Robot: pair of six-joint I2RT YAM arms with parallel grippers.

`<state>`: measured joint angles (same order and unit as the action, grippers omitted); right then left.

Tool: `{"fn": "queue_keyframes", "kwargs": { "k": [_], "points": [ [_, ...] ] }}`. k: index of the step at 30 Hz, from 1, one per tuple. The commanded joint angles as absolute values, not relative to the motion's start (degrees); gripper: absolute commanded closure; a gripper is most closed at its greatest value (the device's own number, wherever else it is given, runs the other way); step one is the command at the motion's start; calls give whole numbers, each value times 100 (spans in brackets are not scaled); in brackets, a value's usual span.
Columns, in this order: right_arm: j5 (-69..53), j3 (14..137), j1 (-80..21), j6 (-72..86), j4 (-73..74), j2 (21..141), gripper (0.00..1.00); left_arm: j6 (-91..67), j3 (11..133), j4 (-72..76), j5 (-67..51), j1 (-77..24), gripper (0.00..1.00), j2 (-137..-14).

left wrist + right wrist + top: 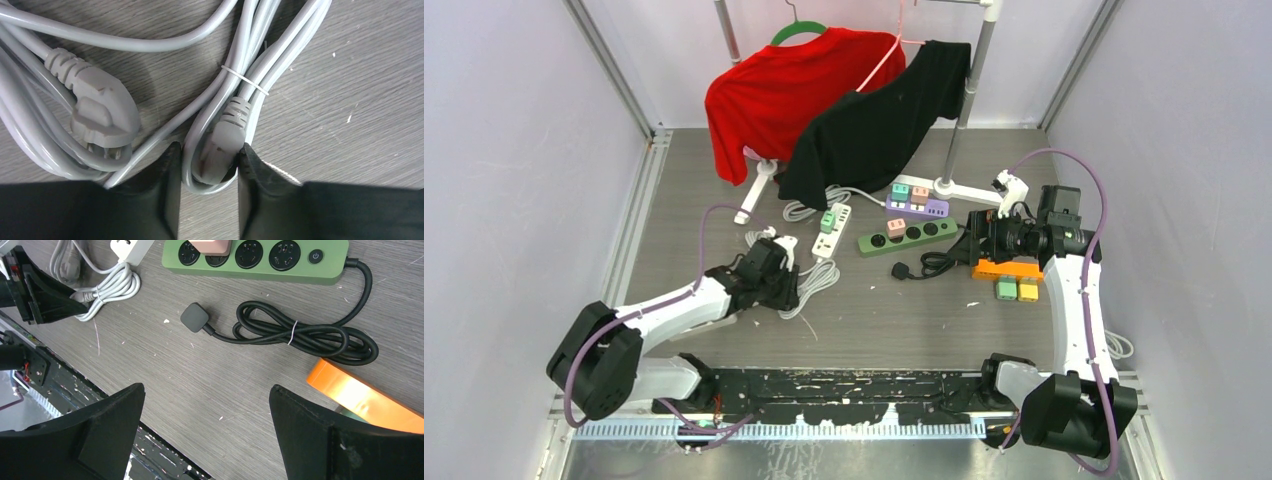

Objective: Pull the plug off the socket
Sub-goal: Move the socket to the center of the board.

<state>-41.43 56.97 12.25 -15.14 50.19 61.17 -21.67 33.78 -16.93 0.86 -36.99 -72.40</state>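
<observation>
Matte black left gripper clamped on smooth grey moulded plug with ribbed collar, amid looped grey cable, wood-grain table, right gripper spread wide above glossy green power strip

Green power strip, pink adapter plugged in; its tied black cord and plug lie on the table near an orange block.

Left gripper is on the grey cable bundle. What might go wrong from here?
The left gripper pinches a grey plug lying loose on the table, not in any socket, so pulling probably unplugs nothing. A cable loop sits between the fingers too, and a cable tie binds the strands, so lifting may drag everything along.
</observation>
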Motion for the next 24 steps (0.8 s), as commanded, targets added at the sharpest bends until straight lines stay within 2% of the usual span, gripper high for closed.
{"fn": "queue_keyframes", "kwargs": {
  "k": [1, 5, 12, 17, 24],
  "points": [
    [-4218, 5745, 1248, -1565, 4955, 6131, 0, -2355, 3405, -1335, -470, -3718, 81, -7440],
    [-4232, 5755, 1248, -1564, 4948, 6129, 0, -2632, 3355, -966, -1094, -3890, 91, -7412],
    [-4193, 5797, 1248, -1558, 4978, 6135, 0, -2702, 3829, -33, -877, -5381, 94, -7724],
    [-3701, 5788, 1259, -1397, 4803, 6090, 0, -2663, 4618, 503, -847, -6021, 95, -8806],
    [-2373, 5778, 1266, -960, 4310, 5915, 0, -2919, 6342, 949, -963, -6560, 95, -10697]
  ]
}}
